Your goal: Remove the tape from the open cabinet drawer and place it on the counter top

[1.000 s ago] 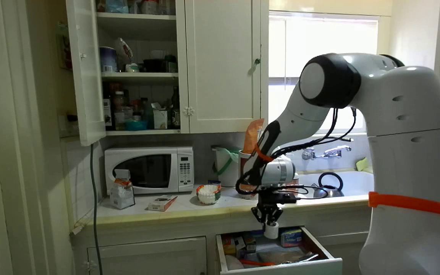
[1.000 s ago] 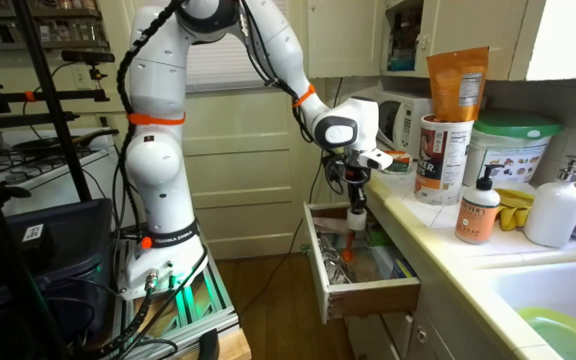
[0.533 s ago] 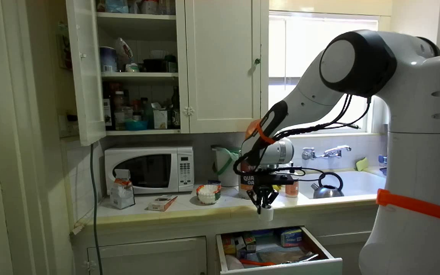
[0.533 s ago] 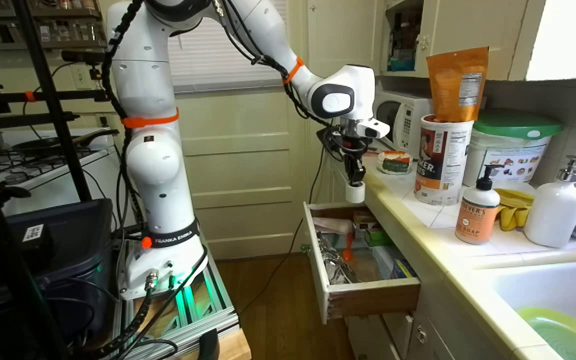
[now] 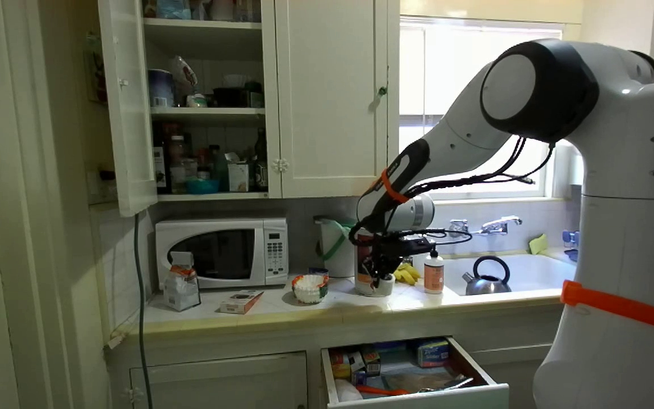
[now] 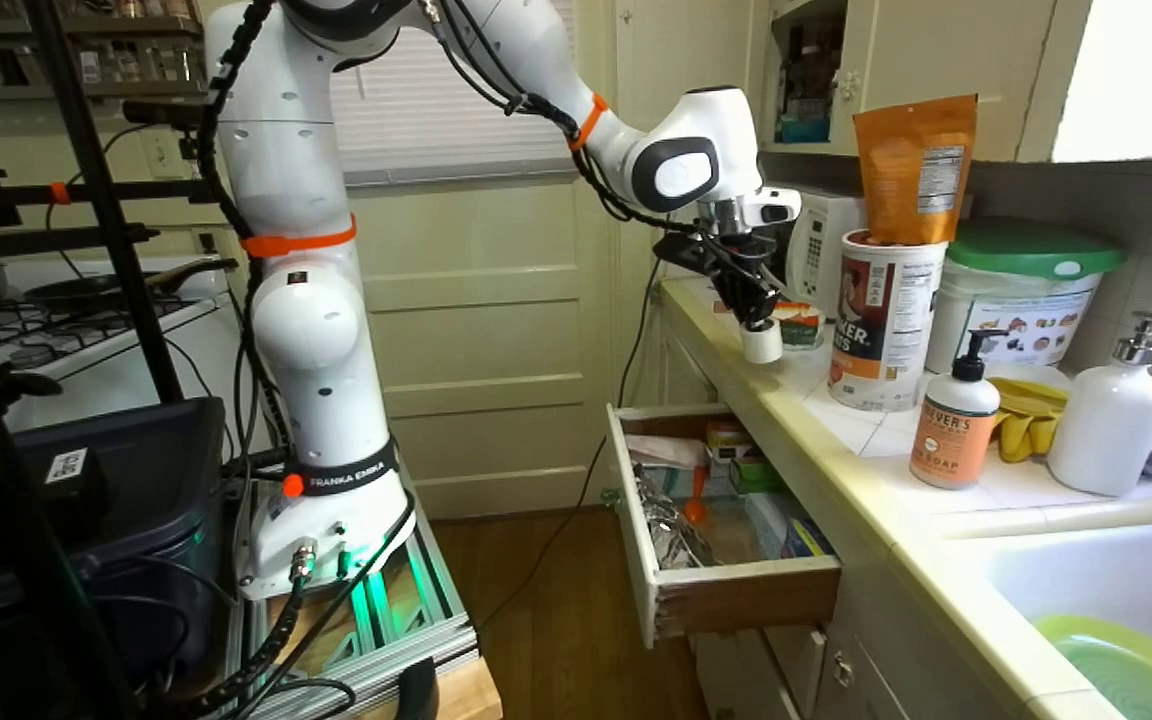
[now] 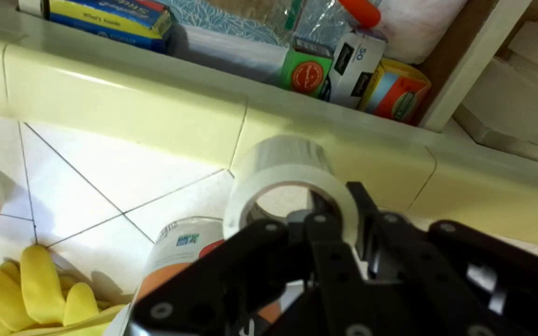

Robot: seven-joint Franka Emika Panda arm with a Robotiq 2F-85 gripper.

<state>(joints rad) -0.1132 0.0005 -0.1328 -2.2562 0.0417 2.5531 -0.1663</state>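
1. White, ring-shaped tape roll (image 6: 762, 344) hangs above the pale tiled counter (image 6: 841, 428), near its yellow front edge.
2. I have my black, jointed claw (image 7: 338, 204) pinching the roll's wall.
3. Below, I see the white-fronted wooden drawer (image 6: 746, 603) standing open, printed boxes (image 7: 350, 67) inside.

End effector (image 5: 381, 279) holds tape (image 5: 386, 286).

The gripper (image 6: 758, 322) is raising the tape (image 6: 763, 346), tilting. Both are passing from the cabinet drawer (image 6: 748, 602) over the counter top (image 6: 841, 425)
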